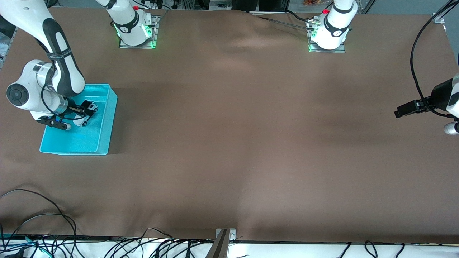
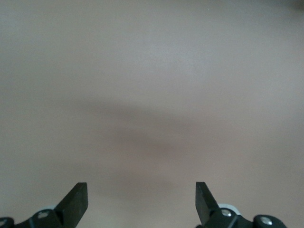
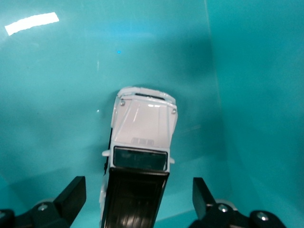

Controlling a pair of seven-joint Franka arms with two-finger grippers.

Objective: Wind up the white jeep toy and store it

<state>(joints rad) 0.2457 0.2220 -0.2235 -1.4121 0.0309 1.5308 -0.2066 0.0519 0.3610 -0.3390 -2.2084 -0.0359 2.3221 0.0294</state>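
Note:
The white jeep toy lies in the turquoise bin at the right arm's end of the table. In the right wrist view the white jeep toy shows its white hood and black roof on the bin floor. My right gripper is inside the bin, open, with its fingers on either side of the jeep's roof and a gap on each side. My left gripper waits open and empty over the brown table at the left arm's end; its wrist view shows the same gripper over only brown cloth.
The brown cloth table stretches between the arms. Loose black cables lie at the table edge nearest the front camera, and a cable hangs by the left arm.

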